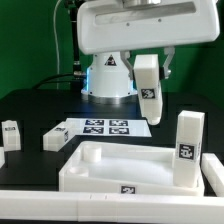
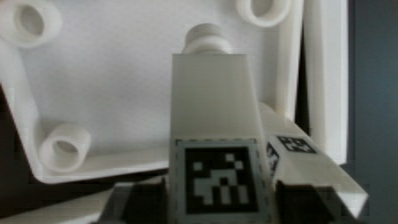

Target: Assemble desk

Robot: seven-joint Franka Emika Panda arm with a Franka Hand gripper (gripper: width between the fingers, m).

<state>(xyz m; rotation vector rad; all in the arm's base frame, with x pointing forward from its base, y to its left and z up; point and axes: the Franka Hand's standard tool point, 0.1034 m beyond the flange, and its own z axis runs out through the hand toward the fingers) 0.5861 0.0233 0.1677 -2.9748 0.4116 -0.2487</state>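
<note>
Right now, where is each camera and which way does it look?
Exterior view: off the arm, facing the robot's white base across the black table; arm and end effector show.
Wrist view: on the wrist, looking along the held white square post leg at the white plastic tray-like tabletop; dark fingers show.
Shared: leg and tabletop.

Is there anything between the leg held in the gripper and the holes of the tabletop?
Nothing visible. The gripper holds the leg in free air, and the holes of the tabletop seen in the wrist view are bare.
</note>
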